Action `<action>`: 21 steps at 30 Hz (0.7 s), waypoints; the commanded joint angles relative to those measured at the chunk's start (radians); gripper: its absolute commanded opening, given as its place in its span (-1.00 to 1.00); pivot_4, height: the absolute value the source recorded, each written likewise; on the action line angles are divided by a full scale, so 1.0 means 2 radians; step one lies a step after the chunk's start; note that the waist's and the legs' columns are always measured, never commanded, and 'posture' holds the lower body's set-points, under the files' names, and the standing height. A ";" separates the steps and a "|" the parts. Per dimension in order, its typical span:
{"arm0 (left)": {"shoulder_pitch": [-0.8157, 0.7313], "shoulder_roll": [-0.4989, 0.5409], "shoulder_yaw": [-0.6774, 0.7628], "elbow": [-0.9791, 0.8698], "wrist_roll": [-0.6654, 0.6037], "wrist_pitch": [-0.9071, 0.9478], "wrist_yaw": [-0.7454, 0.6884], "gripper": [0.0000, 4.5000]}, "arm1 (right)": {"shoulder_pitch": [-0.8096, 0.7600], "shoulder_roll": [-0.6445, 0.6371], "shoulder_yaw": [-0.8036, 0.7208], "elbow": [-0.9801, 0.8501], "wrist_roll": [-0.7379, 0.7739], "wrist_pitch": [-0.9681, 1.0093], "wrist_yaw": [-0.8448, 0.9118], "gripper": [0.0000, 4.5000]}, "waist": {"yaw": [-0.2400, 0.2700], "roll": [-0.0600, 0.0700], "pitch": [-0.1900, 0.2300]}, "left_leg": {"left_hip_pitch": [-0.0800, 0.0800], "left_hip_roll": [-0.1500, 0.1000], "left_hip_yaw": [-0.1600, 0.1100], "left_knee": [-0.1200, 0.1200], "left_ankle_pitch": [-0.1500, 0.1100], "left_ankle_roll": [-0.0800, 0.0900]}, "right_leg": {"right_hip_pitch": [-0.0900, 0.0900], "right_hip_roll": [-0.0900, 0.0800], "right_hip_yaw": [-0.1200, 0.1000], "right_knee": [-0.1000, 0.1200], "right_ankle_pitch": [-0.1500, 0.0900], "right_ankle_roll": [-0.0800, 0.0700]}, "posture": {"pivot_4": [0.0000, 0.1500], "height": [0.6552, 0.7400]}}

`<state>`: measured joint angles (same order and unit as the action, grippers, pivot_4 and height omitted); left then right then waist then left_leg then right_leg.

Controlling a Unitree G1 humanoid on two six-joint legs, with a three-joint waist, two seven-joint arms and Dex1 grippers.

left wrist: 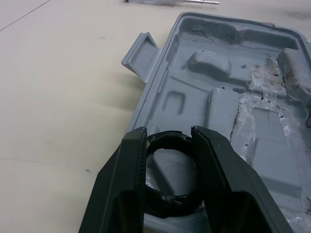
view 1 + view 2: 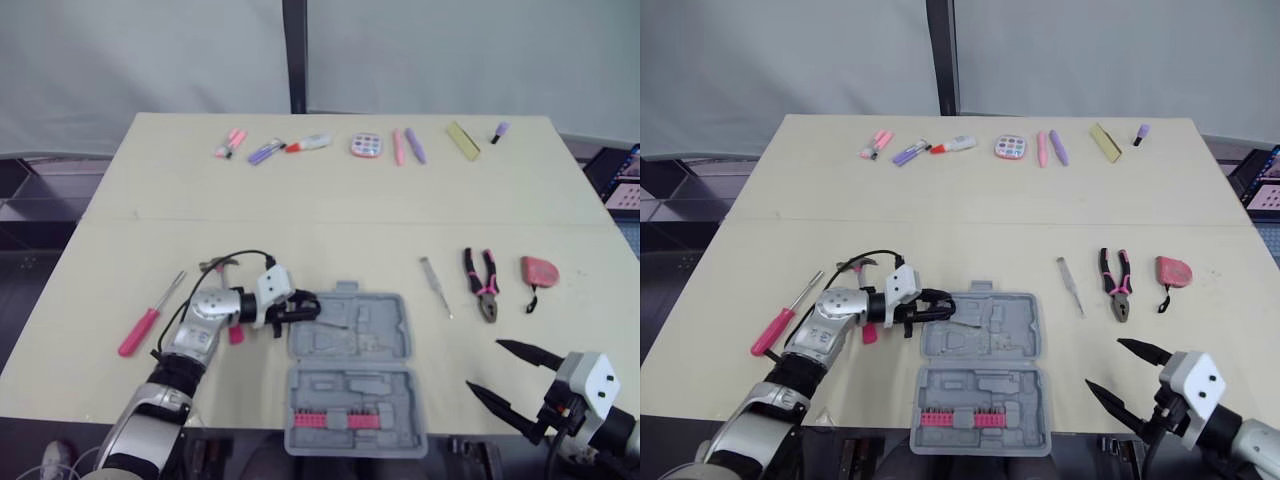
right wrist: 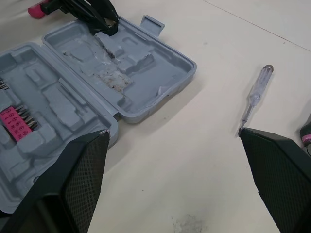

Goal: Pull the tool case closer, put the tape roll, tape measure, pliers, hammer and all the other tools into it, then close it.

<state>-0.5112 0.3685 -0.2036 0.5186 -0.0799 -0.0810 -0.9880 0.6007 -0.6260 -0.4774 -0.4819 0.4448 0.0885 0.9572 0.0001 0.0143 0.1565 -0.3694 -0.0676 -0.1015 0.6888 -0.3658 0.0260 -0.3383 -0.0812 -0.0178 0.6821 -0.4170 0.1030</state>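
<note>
Tape roll [image 1: 165, 140], black, clenched between the fingers of the left gripper [image 2: 300, 306], at the left edge of the tool case [image 2: 372, 330], far half. The moulded pockets lie to that gripper's right, so the left arm is judged the nearer. Case open flat at the front of the table [image 2: 300, 200], hinge running left to right; far half bare, near half holding a row of pink bits [image 2: 325, 420]. Right gripper [image 2: 482, 364] spread wide, empty, right of the case. Pliers [image 2: 484, 285], tape measure [image 2: 538, 270] and small screwdriver [image 2: 435, 288] beyond it; hammer [image 2: 218, 266] and pink screwdriver [image 2: 150, 315] by the left arm.
</note>
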 commanded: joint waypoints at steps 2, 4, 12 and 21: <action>-0.003 0.005 0.016 -0.013 -0.015 0.023 -0.005 -0.30 | -0.002 -0.005 -0.005 -0.004 0.009 -0.003 0.004 1.00 | 0.000 0.000 0.000 | 0.000 0.000 0.000 0.000 0.000 0.000 | 0.000 0.000 0.000 0.000 0.000 0.000 | 1.00 0.37; -0.002 0.021 0.029 -0.067 -0.035 0.054 -0.012 -0.30 | -0.008 -0.010 -0.005 0.000 0.008 -0.002 0.008 1.00 | 0.000 0.000 0.000 | 0.000 0.000 0.000 0.000 0.000 0.000 | 0.000 0.000 0.000 0.000 0.000 0.000 | 1.00 0.37; 0.096 0.120 0.105 -0.295 -0.113 0.195 -0.014 -0.30 | -0.034 -0.028 0.014 -0.003 0.010 0.021 0.005 1.00 | -0.002 0.002 -0.001 | 0.000 0.001 0.000 -0.001 0.000 0.000 | 0.000 0.000 0.003 -0.001 0.000 0.000 | 1.00 0.37; 0.319 0.160 0.212 -0.448 -0.160 0.246 0.023 -0.30 | -0.033 -0.054 0.050 0.014 -0.018 0.042 0.013 1.00 | 0.003 0.002 -0.001 | 0.000 0.001 0.000 -0.002 0.000 0.000 | 0.001 -0.001 0.005 -0.005 0.000 0.000 | 1.00 0.37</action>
<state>0.0898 0.6867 0.1818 -0.3096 -0.3828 0.4229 -0.9599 0.5228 -0.7270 -0.3750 -0.4482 0.4098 0.1625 0.9682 0.0055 0.0176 0.1548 -0.3695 -0.0651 -0.1017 0.6857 -0.3658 0.0257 -0.3361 -0.0827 -0.0077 0.6672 -0.4171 0.1029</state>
